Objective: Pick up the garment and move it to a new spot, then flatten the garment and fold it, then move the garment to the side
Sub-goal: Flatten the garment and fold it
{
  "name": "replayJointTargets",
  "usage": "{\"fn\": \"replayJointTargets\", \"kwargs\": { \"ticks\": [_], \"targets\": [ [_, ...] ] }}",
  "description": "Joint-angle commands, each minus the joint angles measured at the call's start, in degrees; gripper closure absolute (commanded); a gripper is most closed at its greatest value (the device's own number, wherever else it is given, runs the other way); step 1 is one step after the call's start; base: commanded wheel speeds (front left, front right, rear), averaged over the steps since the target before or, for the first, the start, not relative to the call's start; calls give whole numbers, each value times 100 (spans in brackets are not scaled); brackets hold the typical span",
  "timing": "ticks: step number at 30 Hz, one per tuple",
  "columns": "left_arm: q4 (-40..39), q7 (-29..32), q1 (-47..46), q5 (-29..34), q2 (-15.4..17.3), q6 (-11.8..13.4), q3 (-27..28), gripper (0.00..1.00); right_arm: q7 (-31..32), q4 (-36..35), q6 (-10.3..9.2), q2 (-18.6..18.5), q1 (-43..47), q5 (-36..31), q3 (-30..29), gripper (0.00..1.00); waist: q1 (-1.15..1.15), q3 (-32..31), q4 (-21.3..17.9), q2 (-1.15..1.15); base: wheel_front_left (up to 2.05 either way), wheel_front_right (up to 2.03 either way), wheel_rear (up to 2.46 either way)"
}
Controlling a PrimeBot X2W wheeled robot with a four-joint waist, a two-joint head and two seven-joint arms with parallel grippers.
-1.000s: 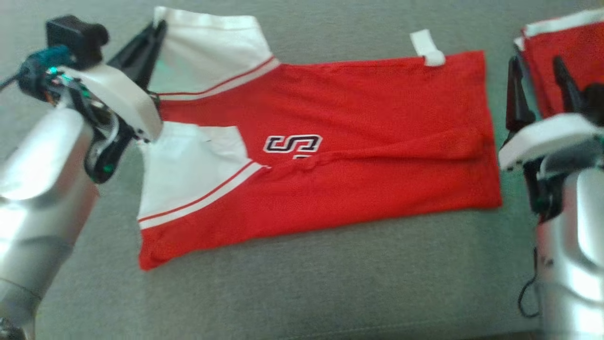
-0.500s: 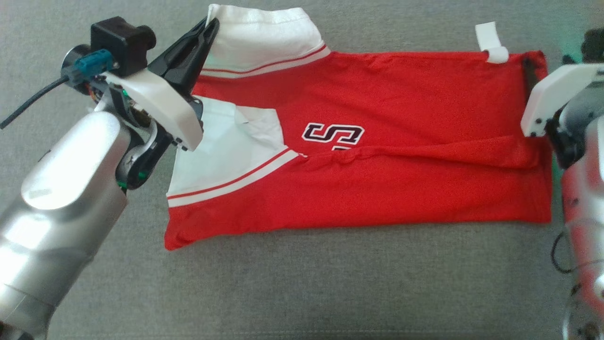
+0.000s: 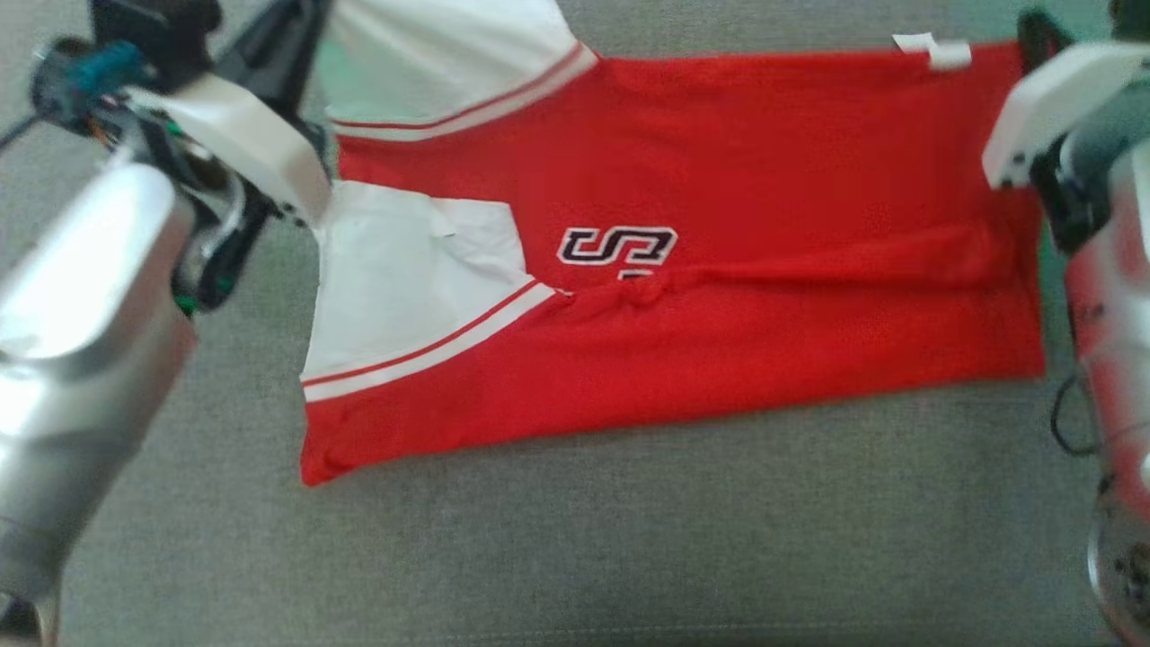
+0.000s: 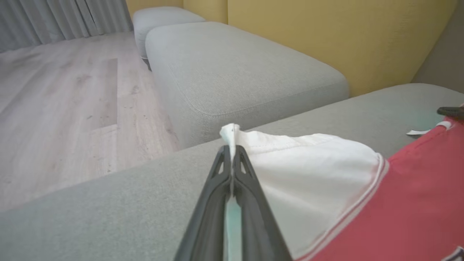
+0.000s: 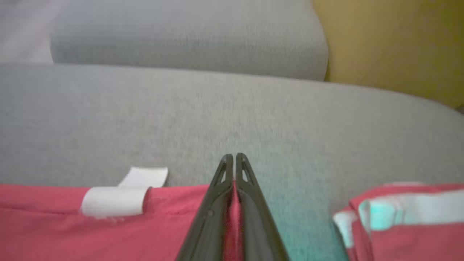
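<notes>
Head view: reaching forward, left jaws clamp the garment's (image 3: 764,180) white sleeve (image 3: 440,54), right jaws its red hem (image 5: 174,194).

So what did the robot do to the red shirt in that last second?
The right claw came in from beside the red shirt and shut on its far right corner, by the white tag. The left claw stayed shut on the white sleeve. The shirt still lies spread on the grey cushion; its shift in the head view may just be the camera moving.
</notes>
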Motion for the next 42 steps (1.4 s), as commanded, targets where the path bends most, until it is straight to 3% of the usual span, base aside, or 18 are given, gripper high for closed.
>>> {"fn": "replayJointTargets", "kwargs": {
  "ticks": [1,13,18,25,33,42],
  "targets": [
    [-61,-68,-367,69,301,44,313,100,-124,-197,37,35,-331,140,147,100,0,3,-33,0,0,0,0],
    [1131,-1034,-1614,761,50,30,301,100,-950,-176,37,-100,-1286,1546,790,100,0,200,-137,0,0,0,0],
    [1714,-1265,-1743,760,-243,-154,203,100,-1150,87,37,-160,-1295,1871,1019,100,0,177,-32,0,0,0,0],
    [2069,-1425,-1484,688,-379,-419,-7,100,-1141,162,37,-462,-929,2493,1576,100,0,22,164,0,0,0,0],
    [1617,-977,-561,384,-95,-580,-507,100,-737,-139,37,-934,-218,3340,2406,100,0,-419,253,0,0,0,0],
    [141,388,386,-356,744,-597,-1171,100,379,-633,37,-1746,552,4168,3412,100,0,-744,275,0,0,0,0]
  ]
}}
